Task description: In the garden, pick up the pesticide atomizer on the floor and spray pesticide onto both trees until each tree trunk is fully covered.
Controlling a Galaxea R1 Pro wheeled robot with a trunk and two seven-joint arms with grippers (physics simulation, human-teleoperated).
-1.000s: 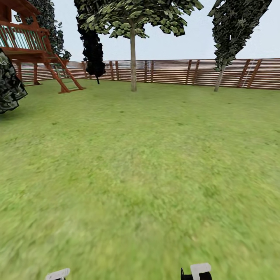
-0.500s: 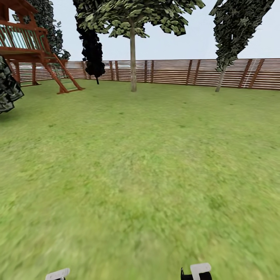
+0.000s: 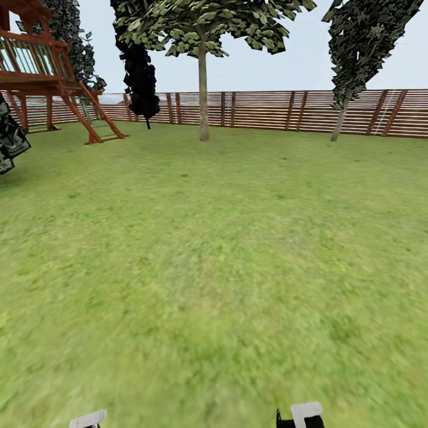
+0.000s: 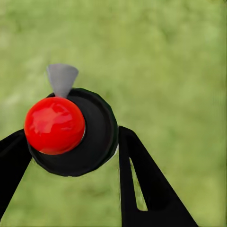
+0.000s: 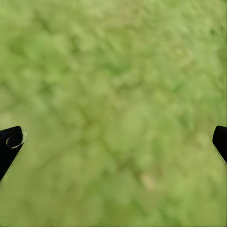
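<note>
Below, left end effector grips the pesticide atomizer over grass.

Readable text: none in any view.
Black round bottle with glossy red ball top: plain surfaces, no label, brand or number.
Brown horizontal-slat wooden fence: bare slats, no sign or lettering.
Red-brown wooden play tower with ladder: no markings legible.
</note>
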